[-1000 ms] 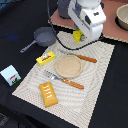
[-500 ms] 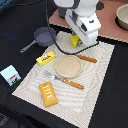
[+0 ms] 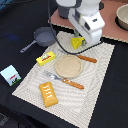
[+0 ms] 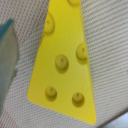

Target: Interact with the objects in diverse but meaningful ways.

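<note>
The yellow holed cheese wedge (image 3: 76,43) lies on the woven placemat (image 3: 100,75) just beyond the plate. My gripper (image 3: 82,40) holds it, and the white hand hides its tips in the exterior view. In the wrist view the cheese wedge (image 4: 65,65) fills the picture, flat on the mat, with one grey finger (image 4: 7,55) at its side; the other finger is out of sight. The grey saucepan (image 3: 43,36), the yellow red-labelled box (image 3: 46,58), the white carton (image 3: 10,74) and the orange-brown bread block (image 3: 48,94) all stand apart from the gripper.
A round tan plate (image 3: 68,66) sits mid-mat, with an orange-handled fork (image 3: 65,80) in front of it and a knife (image 3: 86,58) beside it. A pale bowl (image 3: 122,15) stands at the far right on a pink board. The surface around the mat is dark.
The arm has come down a little with the cheese wedge. The other items have not moved.
</note>
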